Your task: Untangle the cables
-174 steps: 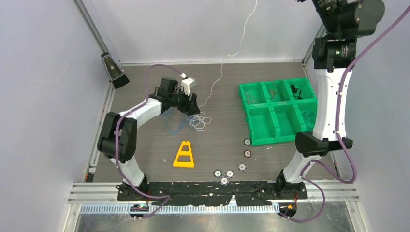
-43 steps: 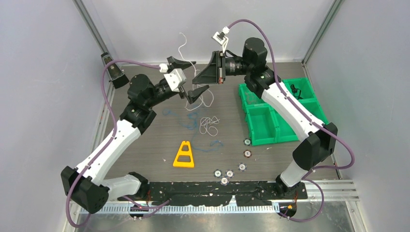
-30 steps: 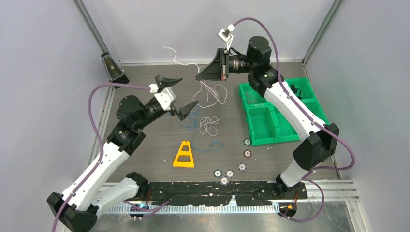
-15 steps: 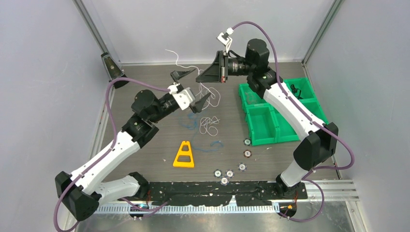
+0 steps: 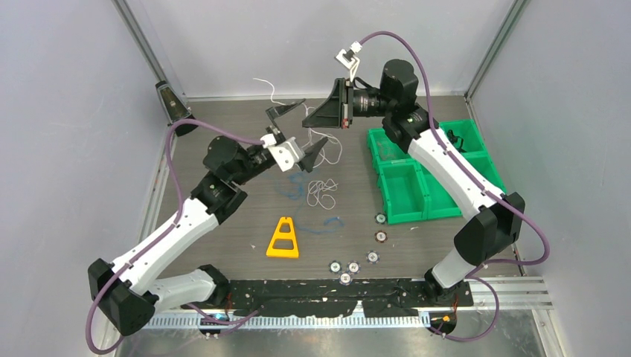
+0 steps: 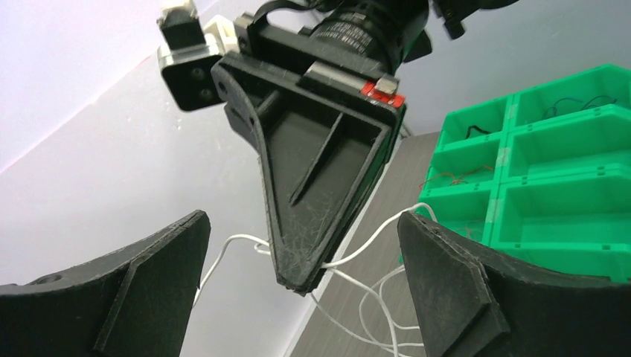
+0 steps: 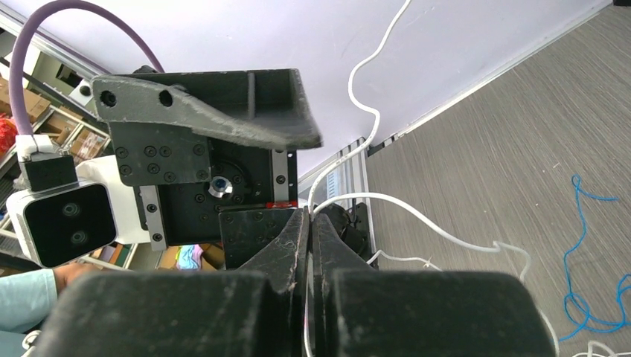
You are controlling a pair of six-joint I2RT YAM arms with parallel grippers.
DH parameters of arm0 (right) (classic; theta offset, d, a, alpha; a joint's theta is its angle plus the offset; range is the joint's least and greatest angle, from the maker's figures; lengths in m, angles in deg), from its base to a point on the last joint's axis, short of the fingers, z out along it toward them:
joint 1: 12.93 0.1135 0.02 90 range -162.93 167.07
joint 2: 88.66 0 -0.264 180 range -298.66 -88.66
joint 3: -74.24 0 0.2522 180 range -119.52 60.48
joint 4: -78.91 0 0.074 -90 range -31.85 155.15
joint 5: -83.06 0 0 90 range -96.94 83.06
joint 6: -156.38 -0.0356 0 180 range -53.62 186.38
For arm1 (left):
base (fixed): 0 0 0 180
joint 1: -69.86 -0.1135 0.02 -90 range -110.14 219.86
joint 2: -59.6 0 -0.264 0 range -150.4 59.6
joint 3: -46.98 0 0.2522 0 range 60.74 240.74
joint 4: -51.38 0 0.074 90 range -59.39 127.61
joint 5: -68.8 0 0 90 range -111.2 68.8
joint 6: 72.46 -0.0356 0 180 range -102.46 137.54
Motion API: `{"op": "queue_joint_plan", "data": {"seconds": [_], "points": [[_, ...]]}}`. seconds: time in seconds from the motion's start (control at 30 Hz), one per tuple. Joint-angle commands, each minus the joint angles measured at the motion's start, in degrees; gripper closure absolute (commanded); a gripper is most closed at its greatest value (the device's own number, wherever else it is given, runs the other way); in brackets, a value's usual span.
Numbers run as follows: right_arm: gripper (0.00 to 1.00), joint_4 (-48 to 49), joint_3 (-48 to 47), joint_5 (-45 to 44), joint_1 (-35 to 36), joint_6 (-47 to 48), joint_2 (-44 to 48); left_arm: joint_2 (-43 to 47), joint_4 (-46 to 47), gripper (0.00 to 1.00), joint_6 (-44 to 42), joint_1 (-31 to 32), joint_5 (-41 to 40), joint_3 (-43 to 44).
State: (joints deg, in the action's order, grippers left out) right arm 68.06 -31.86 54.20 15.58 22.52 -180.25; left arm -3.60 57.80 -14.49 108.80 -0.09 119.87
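Note:
My right gripper [image 5: 305, 119] is shut on a white cable [image 5: 336, 149] and holds it up above the table's back middle. One end trails to the back wall, and the rest hangs down in loops. In the right wrist view the jaws [image 7: 309, 223] pinch the white cable [image 7: 417, 212]. My left gripper [image 5: 300, 130] is open and empty, its fingers on either side of the right gripper's tip [image 6: 305, 275]. In the left wrist view the white cable [image 6: 364, 249] runs between my open fingers [image 6: 476, 297]. More white loops [image 5: 321, 192] and blue cable [image 5: 286, 182] lie on the table. A thin reddish cable shows in the green bin tray.
A green bin tray [image 5: 428, 212] stands at the right, with thin wires in its compartments. A yellow triangle [image 5: 283, 238] lies at the front middle, and several small round discs [image 5: 353, 260] lie to its right. A black fixture [image 5: 173, 104] stands at the back left.
The right arm came down from high up with the white cable. The left gripper left the table, swung out and back, and now stands open around the right gripper's tip.

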Motion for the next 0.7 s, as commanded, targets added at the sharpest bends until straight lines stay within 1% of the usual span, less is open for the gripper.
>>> {"op": "queue_joint_plan", "data": {"seconds": [0.0,0.17,0.37,0.57,0.67], "points": [[0.95,1.47,-1.49,0.92,0.28,0.65,2.03,3.4,3.22,0.0,-0.79,0.17,6.65,0.23],[0.94,1.76,-1.4,0.88,0.23,0.54,1.92,5.05,1.48,0.0,1.95,0.2,8.79,0.52],[0.95,2.43,-1.26,1.28,0.74,0.09,2.06,2.95,1.61,0.01,0.28,0.21,7.01,1.39],[0.95,2.25,-1.48,1.85,1.31,0.57,2.21,-0.52,2.43,0.09,-1.33,-0.22,5.8,2.69],[0.95,2.15,-1.93,2.61,1.37,0.41,2.27,-1.35,2.38,0.17,-1.06,-1.41,5.71,2.62]]}}
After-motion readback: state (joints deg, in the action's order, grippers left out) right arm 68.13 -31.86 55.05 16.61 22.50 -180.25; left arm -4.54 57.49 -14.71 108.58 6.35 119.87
